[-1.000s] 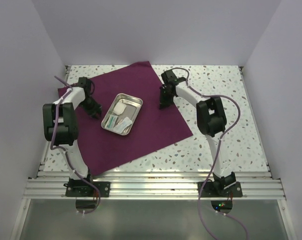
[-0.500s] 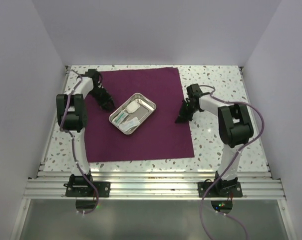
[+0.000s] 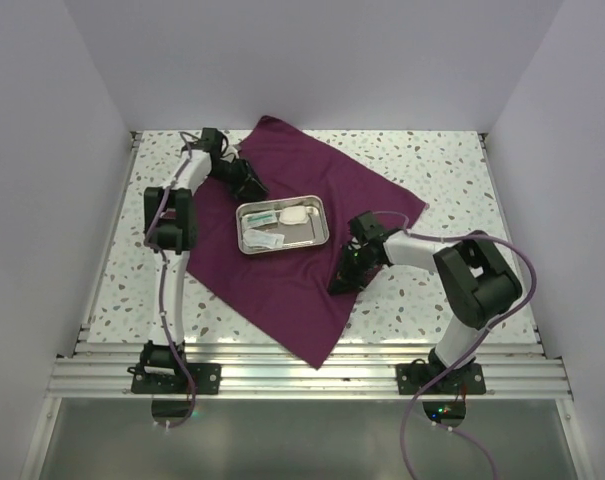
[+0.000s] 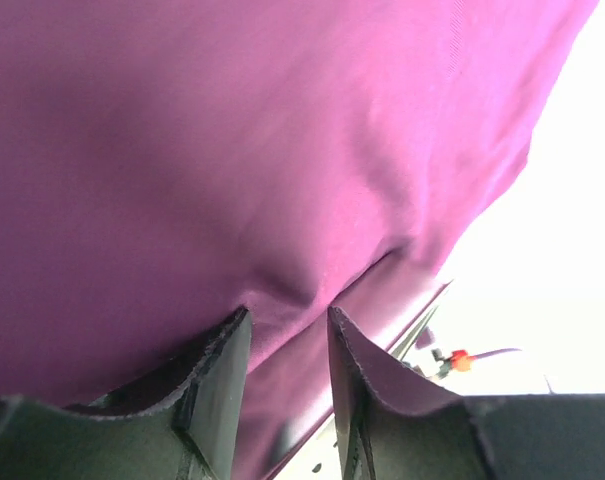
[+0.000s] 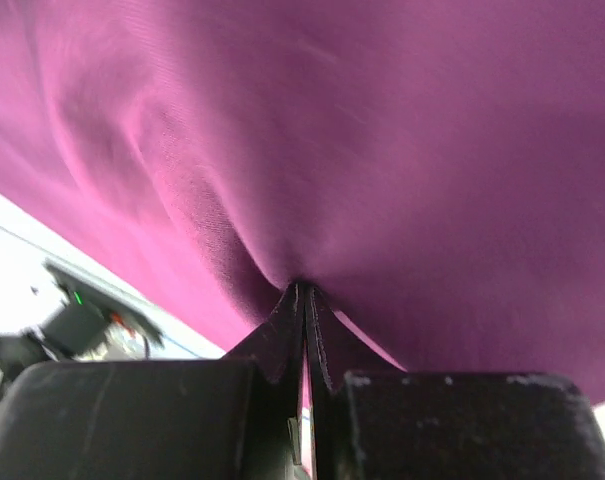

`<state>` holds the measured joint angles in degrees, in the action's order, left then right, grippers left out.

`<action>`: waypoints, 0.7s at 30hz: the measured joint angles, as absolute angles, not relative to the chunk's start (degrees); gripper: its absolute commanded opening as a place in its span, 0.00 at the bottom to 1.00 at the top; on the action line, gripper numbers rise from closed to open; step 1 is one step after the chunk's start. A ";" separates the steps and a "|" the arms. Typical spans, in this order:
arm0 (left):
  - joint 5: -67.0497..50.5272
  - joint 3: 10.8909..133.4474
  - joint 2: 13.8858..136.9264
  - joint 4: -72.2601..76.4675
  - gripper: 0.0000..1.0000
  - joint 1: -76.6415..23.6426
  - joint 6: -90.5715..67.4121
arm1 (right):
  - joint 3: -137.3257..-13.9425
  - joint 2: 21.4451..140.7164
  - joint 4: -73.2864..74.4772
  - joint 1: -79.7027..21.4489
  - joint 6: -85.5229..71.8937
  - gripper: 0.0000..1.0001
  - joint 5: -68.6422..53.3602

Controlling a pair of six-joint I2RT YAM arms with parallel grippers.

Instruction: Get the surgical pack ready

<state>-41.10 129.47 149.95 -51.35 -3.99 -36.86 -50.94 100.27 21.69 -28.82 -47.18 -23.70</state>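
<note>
**Q:** What stays unresolved in the overhead view?
**A:** What lies in the steel tray (image 3: 312, 232) is too small to identify.
**Q:** And at the wrists?
**A:** The maroon cloth (image 4: 232, 150) runs past the edges of both frames. Beside the right gripper (image 5: 304, 292), whatever lies beyond the cloth's lower-left hem is blurred.

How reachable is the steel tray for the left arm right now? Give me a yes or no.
Probably yes in distance: the left gripper sits just beside the steel tray with nothing between them. And it isn't clamped on the purple cloth: its jaws are apart and still opening.
</note>
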 measured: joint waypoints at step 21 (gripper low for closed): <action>-20.16 93.71 112.49 -45.30 0.63 3.75 -28.29 | -83.88 104.22 44.14 -23.97 -24.80 0.82 -8.93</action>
<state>-20.16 93.71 112.49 -45.30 3.75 -28.29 -83.88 104.22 44.14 -23.97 -24.80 -8.93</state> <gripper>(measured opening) 0.626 0.808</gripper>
